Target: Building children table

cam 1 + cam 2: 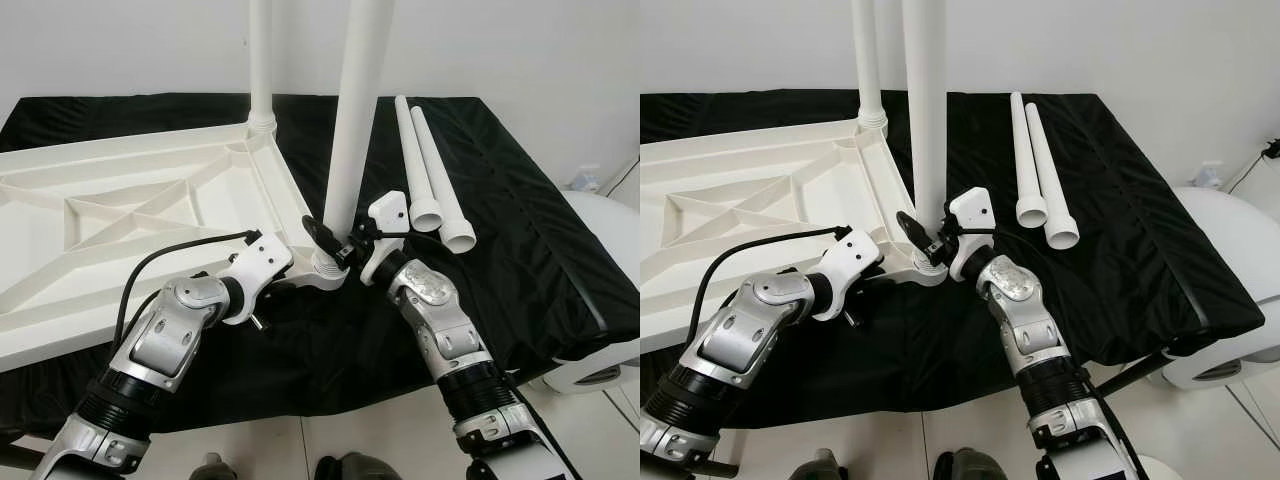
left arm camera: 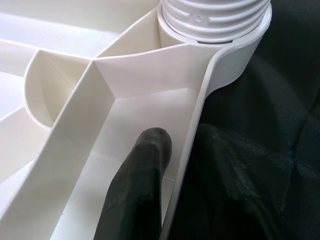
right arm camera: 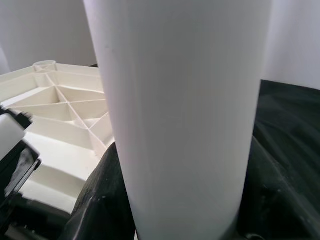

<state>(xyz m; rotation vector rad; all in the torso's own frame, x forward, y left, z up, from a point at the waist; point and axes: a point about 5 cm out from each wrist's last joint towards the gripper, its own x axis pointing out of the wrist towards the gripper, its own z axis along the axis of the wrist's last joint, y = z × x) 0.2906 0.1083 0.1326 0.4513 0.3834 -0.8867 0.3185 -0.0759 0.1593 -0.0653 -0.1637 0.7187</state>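
Right pincer (image 1: 340, 247) clamps the leg (image 1: 352, 130) at frame centre; left pincer (image 1: 290, 268) pinches the tabletop (image 1: 120, 215) rim. Keep it plumb while twisting.

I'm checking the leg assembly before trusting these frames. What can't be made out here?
- Tops of both upright legs: cut off by the head views' upper edge.
- How far the near leg is threaded into the tabletop socket: partly hidden by the right gripper in the head views.
- Left gripper jaws: one finger visible in its wrist view, the other dark against the black cloth.
- Tabletop's left end: cut off by the edge.
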